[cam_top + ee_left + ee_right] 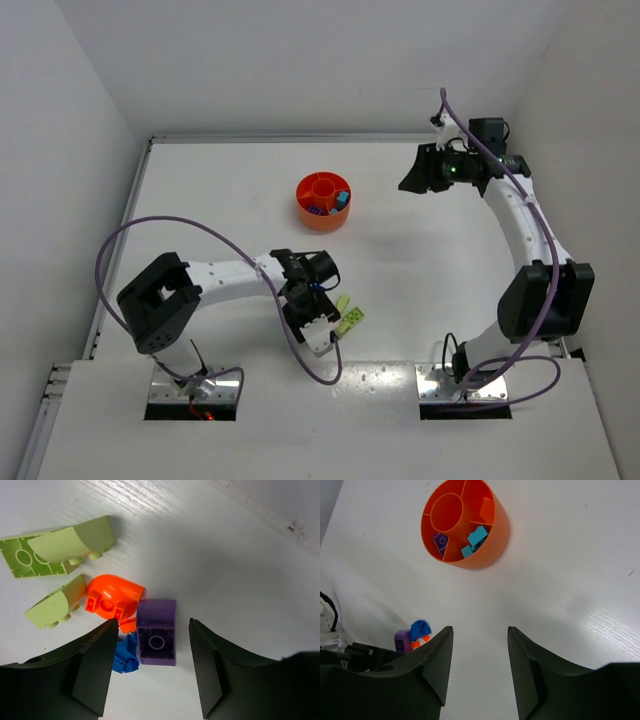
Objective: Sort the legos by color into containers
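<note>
Left jaws: the left gripper (pixel 153 625) has them wide apart, low over the table (pixel 225 570).
Right jaws: the right gripper (pixel 480 630) has them partly open, with nothing between them, high over bare table.
Purple brick: the purple brick (pixel 157 647) lies right between the left jaws, studs down, with a small gap on each side.
Close neighbours: an orange piece (pixel 112 597) touches its top left corner, and a blue piece (pixel 125 657) is partly hidden by the left-hand jaw.
Farther neighbours: three yellow-green pieces (pixel 55 550) lie past the orange one.
Open room: the right side of the brick is bare table, all the way to the wall (pixel 280 510).
Tray: the orange tray (pixel 497 535) sits well apart from the pile, with bare table between.
In the tray: one purple piece (pixel 440 541), teal pieces (pixel 476 536) and one orange piece, each colour in its own section.
</note>
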`<move>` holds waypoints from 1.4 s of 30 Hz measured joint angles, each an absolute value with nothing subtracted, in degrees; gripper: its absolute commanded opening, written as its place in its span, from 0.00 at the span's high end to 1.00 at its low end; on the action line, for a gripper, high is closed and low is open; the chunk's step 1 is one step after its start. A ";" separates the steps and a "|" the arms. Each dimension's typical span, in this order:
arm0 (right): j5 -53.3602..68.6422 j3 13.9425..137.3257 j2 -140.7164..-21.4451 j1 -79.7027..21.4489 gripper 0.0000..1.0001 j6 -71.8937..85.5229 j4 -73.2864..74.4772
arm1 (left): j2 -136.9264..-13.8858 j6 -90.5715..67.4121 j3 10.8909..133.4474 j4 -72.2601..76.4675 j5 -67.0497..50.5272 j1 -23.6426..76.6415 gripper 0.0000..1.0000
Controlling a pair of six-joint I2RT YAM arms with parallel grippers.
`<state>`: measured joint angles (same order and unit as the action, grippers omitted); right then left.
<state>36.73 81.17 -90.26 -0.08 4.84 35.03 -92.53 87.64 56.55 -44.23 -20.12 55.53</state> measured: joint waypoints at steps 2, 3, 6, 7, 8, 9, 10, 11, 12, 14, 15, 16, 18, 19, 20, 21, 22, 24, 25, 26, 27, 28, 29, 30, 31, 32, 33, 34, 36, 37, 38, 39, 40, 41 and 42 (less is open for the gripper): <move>36.80 81.06 -90.26 -0.01 0.52 5.02 34.89 | -93.67 87.53 56.95 -43.99 -20.10 55.27 0.36; 36.88 80.97 -90.26 -0.01 0.52 5.06 34.87 | -94.06 87.50 56.99 -43.86 -20.08 55.11 0.36; 37.12 80.77 -90.26 0.27 0.52 5.23 34.83 | -95.22 87.31 57.12 -43.62 -19.81 54.61 0.38; 37.15 80.75 -90.26 0.36 0.52 5.26 34.79 | -95.53 87.15 57.23 -43.59 -19.75 54.48 0.38; 37.15 80.71 -90.26 0.47 0.52 5.28 34.76 | -95.83 87.07 57.39 -43.53 -19.70 54.35 0.39; 37.19 80.68 -90.26 0.58 0.52 5.28 34.76 | -96.07 86.96 57.56 -43.42 -19.64 54.24 0.40; 37.21 80.68 -90.26 0.62 0.52 5.32 34.74 | -96.27 86.89 57.65 -43.24 -19.55 54.13 0.42; 37.26 80.68 -90.26 0.62 0.52 5.39 34.74 | -96.42 86.89 57.71 -43.11 -19.46 54.02 0.43; 37.32 80.68 -90.26 0.62 0.52 5.43 34.74 | -96.57 86.89 57.82 -43.05 -19.46 53.87 0.45; 37.34 80.68 -90.26 0.62 0.52 5.45 34.74 | -96.77 86.76 57.91 -42.85 -19.35 53.58 0.50; 37.36 80.68 -90.26 0.62 0.52 5.45 34.72 | -96.82 86.74 57.91 -42.89 -19.14 53.49 0.50; 37.45 80.68 -90.26 0.62 0.52 5.45 34.72 | -96.95 86.72 57.91 -42.85 -18.98 53.43 0.51; 37.52 80.68 -90.26 0.62 0.52 5.45 34.72 | -97.49 86.56 57.91 -42.83 -18.83 53.28 0.53; 37.52 80.68 -90.26 0.62 0.52 5.48 34.74 | -97.80 86.52 57.91 -42.83 -18.68 53.15 0.54; 37.52 80.68 -90.26 0.62 0.52 5.48 34.72 | -98.04 86.48 57.91 -42.83 -18.57 53.04 0.54; 37.52 80.68 -90.26 0.62 0.52 5.48 34.72 | -98.17 86.50 57.91 -42.81 -18.55 52.95 0.56; 37.52 80.68 -90.26 0.62 0.52 5.48 34.74 | -98.17 86.48 57.91 -42.78 -18.50 52.90 0.58; 37.54 80.68 -90.26 0.62 0.52 5.50 34.72 | -98.17 86.26 57.91 -42.81 -18.39 52.88 0.64; 37.54 80.68 -90.26 0.62 0.52 5.50 34.74 | -98.15 86.21 57.91 -42.78 -18.35 52.88 0.65; 37.54 80.68 -90.26 0.62 0.52 5.50 34.74 | -98.15 86.06 57.91 -42.76 -18.35 52.88 0.65; 37.54 80.68 -90.26 0.62 0.52 5.50 34.74 | -98.13 85.43 57.91 -42.76 -18.35 52.88 0.65; 37.54 80.68 -90.26 0.62 0.52 5.50 34.74 | -98.04 84.86 57.91 -42.74 -18.37 52.88 0.65; 37.54 80.68 -90.26 0.62 0.52 5.50 34.74 | -97.93 84.20 57.91 -42.78 -18.50 52.86 0.67; 37.54 80.66 -90.26 0.62 0.52 5.50 34.72 | -97.76 83.55 57.91 -42.81 -18.70 52.86 0.67; 37.54 80.58 -90.26 0.62 0.52 5.52 34.70 | -97.21 82.15 57.93 -42.81 -19.00 52.86 0.69; 37.58 80.49 -90.26 0.62 0.52 5.52 34.72 | -96.18 80.62 58.00 -42.87 -19.53 52.86 0.71; 37.63 80.40 -90.26 0.62 0.52 5.61 34.70 | -94.72 78.72 58.30 -42.92 -20.14 52.86 0.72; 37.69 80.29 -90.26 0.62 0.52 5.67 34.70 | -92.92 76.53 58.85 -42.87 -20.82 52.84 0.74; 37.85 80.25 -90.26 0.62 0.52 6.04 34.68 | -88.36 71.22 60.36 -41.58 -22.74 52.69 0.77; 37.93 80.25 -90.26 0.62 0.52 6.09 34.68 | -86.43 69.14 61.17 -40.80 -23.49 52.56 0.77; 38.13 80.25 -90.28 0.62 0.52 6.17 34.68 | -84.36 65.98 61.95 -39.44 -24.69 52.16 0.77; 38.20 80.25 -90.28 0.62 0.52 6.28 34.68 | -82.56 63.02 62.57 -37.98 -25.63 51.51 0.78; 38.24 80.25 -90.35 0.62 0.52 6.31 34.68 | -80.64 58.72 63.05 -36.05 -26.87 50.37 0.78; 38.35 80.25 -90.41 0.62 0.52 6.35 34.61 | -79.15 55.16 63.26 -34.04 -27.68 49.19 0.78; 38.52 80.25 -90.54 0.62 0.52 6.50 34.57 | -77.71 50.98 63.24 -31.57 -28.42 47.46 0.78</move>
<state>38.52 80.25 -90.54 0.62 6.50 34.57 -77.71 50.98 63.24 -31.57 -28.42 47.46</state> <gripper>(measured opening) 0.482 0.414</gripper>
